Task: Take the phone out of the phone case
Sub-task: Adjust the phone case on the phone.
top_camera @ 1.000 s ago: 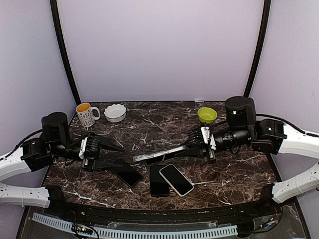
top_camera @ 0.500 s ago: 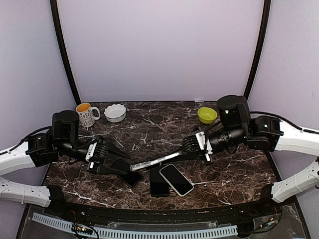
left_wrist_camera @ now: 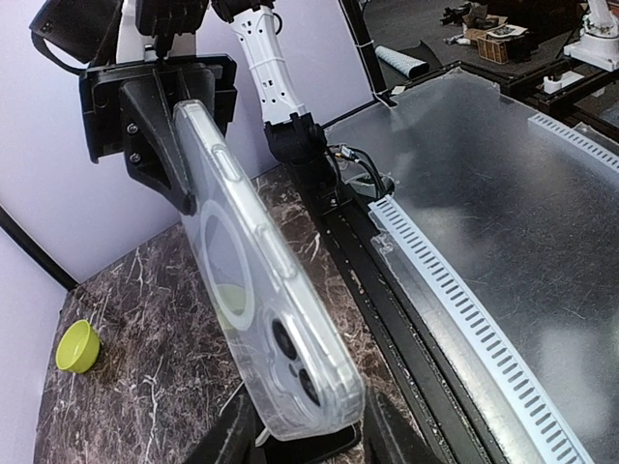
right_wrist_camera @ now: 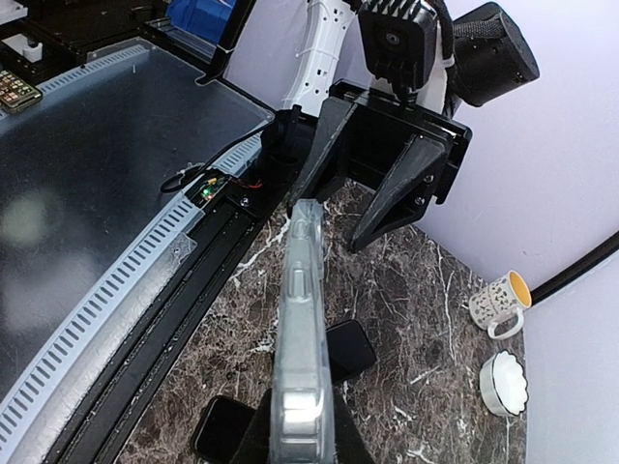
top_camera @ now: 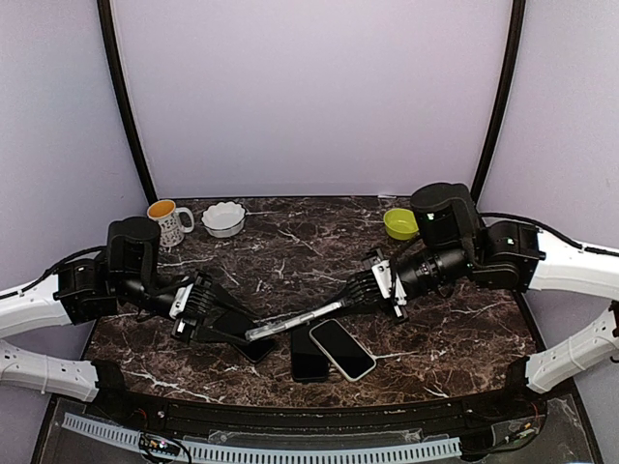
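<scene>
A clear phone case [top_camera: 295, 322] hangs tilted above the table between the two arms. Dark camera lenses of the phone show through its back [left_wrist_camera: 251, 280]. My right gripper [top_camera: 340, 304] is shut on the case's right end, seen edge-on in the right wrist view [right_wrist_camera: 302, 319]. My left gripper [top_camera: 253, 332] stands at the other end. Its fingers flank the camera end [left_wrist_camera: 308, 440] with thin gaps on both sides, so it is open. From the right wrist, the left gripper [right_wrist_camera: 331, 220] faces the case's tip.
Two black phones [top_camera: 250, 345] [top_camera: 308, 356] and a white-edged phone [top_camera: 341, 349] lie on the marble under the case. A mug [top_camera: 166, 220], a white bowl [top_camera: 223, 218] and a green bowl [top_camera: 401, 223] stand at the back. A metal rail [top_camera: 261, 449] runs along the near edge.
The right arm has carried the case leftward. The left gripper has moved right until its fingers straddle the case's free end, and its jaws have narrowed.
</scene>
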